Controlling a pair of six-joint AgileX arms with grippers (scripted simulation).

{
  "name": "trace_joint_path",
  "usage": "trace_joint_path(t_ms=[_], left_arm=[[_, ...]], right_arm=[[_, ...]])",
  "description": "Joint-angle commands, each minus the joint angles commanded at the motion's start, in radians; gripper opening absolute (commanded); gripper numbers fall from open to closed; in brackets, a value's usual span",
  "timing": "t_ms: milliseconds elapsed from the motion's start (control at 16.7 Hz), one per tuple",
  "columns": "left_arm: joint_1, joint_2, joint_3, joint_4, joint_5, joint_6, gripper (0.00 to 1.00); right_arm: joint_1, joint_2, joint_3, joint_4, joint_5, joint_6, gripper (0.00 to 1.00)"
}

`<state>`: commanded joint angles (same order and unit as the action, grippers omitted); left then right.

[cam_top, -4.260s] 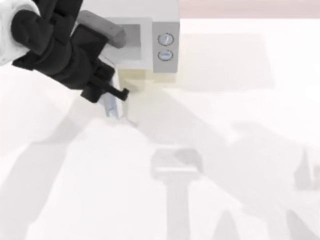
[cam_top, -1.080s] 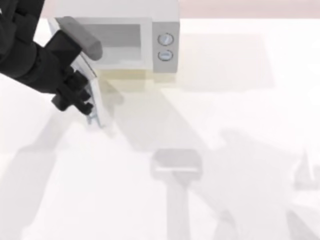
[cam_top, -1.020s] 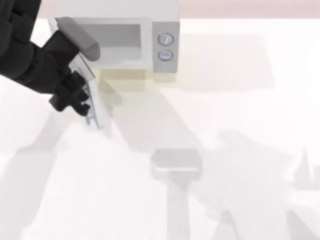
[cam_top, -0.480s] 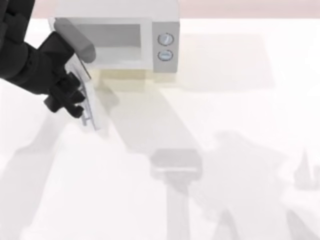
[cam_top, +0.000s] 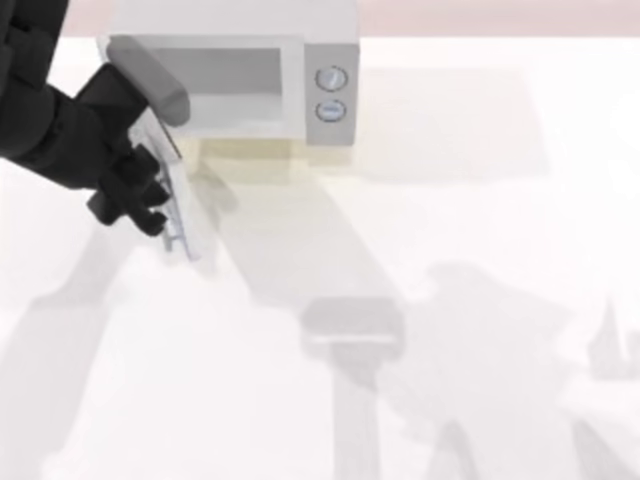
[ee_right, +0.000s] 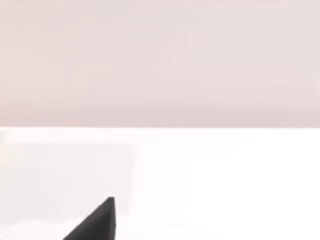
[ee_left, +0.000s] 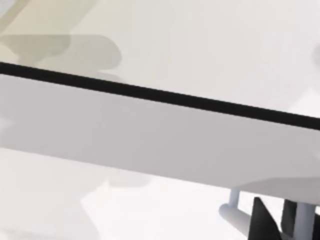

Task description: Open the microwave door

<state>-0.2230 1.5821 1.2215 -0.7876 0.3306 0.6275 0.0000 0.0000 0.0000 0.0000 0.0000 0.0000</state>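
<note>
The microwave (cam_top: pixel 240 18) stands at the table's back, left of centre, its cavity (cam_top: pixel 240 85) showing. The microwave door (cam_top: pixel 192 228) is swung out wide toward the front left and shows almost edge-on. My left gripper (cam_top: pixel 160 212) is on the door's outer side, shut on the thin bar handle (cam_top: pixel 174 238). In the left wrist view the door (ee_left: pixel 150 135) fills the middle, and the gripper (ee_left: pixel 277 225) is closed around the pale handle bar (ee_left: pixel 235 216). Only a dark sliver of my right gripper (ee_right: pixel 100 222) shows in its wrist view; it is outside the top view.
Two round knobs (cam_top: pixel 331 78) (cam_top: pixel 330 110) sit on the narrow panel right of the cavity. Arm shadows lie across the white table (cam_top: pixel 450 200) in front of the microwave. A pink wall runs behind the table.
Since 4.3 s ago my left gripper has pulled the door from part open to wide open, moving left. In the last half second nothing has visibly moved.
</note>
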Motion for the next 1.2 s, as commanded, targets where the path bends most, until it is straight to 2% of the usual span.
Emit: trace_joint_path(t_ms=[720,1200], left_arm=[[-0.001,0.004,-0.002,-0.002,0.003,0.003,0.0],[0.079,0.012,0.018,-0.079,0.071,0.194,0.0]], right_arm=[[0.0,0.0,0.0,0.0,0.0,0.0,1.0],[0.0,0.0,0.0,0.0,0.0,0.0,1.0]])
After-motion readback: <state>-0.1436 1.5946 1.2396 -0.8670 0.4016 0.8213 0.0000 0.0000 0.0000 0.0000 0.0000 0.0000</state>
